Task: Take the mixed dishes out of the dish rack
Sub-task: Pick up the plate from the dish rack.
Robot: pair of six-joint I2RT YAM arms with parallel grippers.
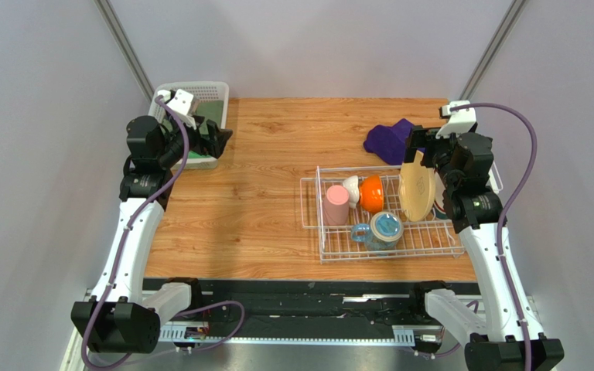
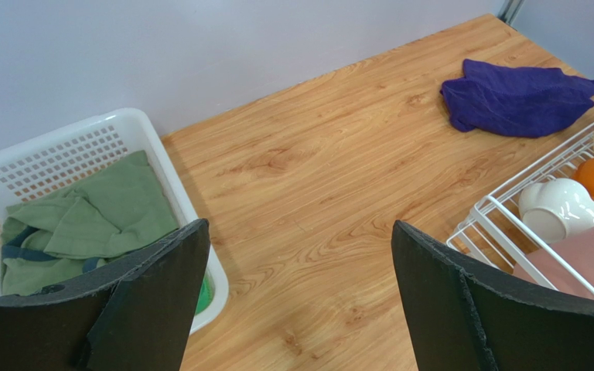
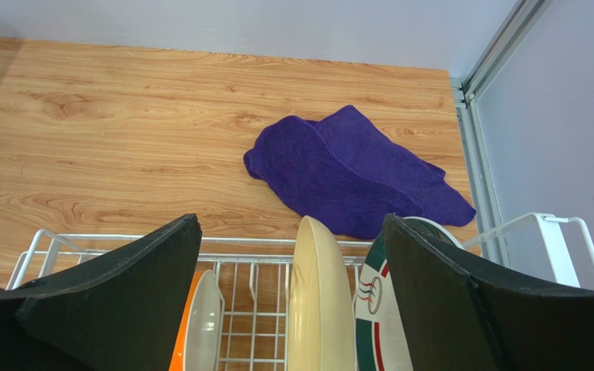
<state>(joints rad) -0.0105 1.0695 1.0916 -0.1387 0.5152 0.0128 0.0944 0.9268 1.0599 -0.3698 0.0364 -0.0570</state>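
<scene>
**Lot: mixed dishes.** All stand in the dish rack (image 1: 431,234) on the right half of the surface (image 1: 254,201); none is unloaded yet

- **Cream plate** (image 3: 319,301): upright on edge at the rack's right end, with a patterned plate (image 3: 377,317) just beside it. Probably stiff, glazed and slick, the heaviest kind of piece here, and liable to chip against the wire. Hold: pinch both faces just below the top rim and lift straight up clear of the tines
- **Orange bowl** (image 1: 371,193) and **white bowl** (image 1: 351,188): tipped on their sides, close together in the rear middle of the rack. Likely light, hard and breakable. Hold: over one rim wall
- **Pink tumbler** (image 1: 336,205): at the left end, next to the white bowl. Looks light and smooth, and may slip or roll. Hold: across the body
- **Blue mug** (image 1: 381,229): front middle of the rack, its pose hard to read. Hold: the wall or the handle
- **Right tool** (image 3: 291,224): jaws wide apart and empty, one finger on either side of the cream plate's top edge, with no contact visible
- **Left tool** (image 2: 298,232): jaws wide apart and empty, above bare surface between the white basket (image 2: 60,158) and the rack, well apart from the dishes
- **Not in lot:** purple cloth (image 1: 389,141) behind the rack, and green cloth (image 2: 83,216) in the basket
</scene>
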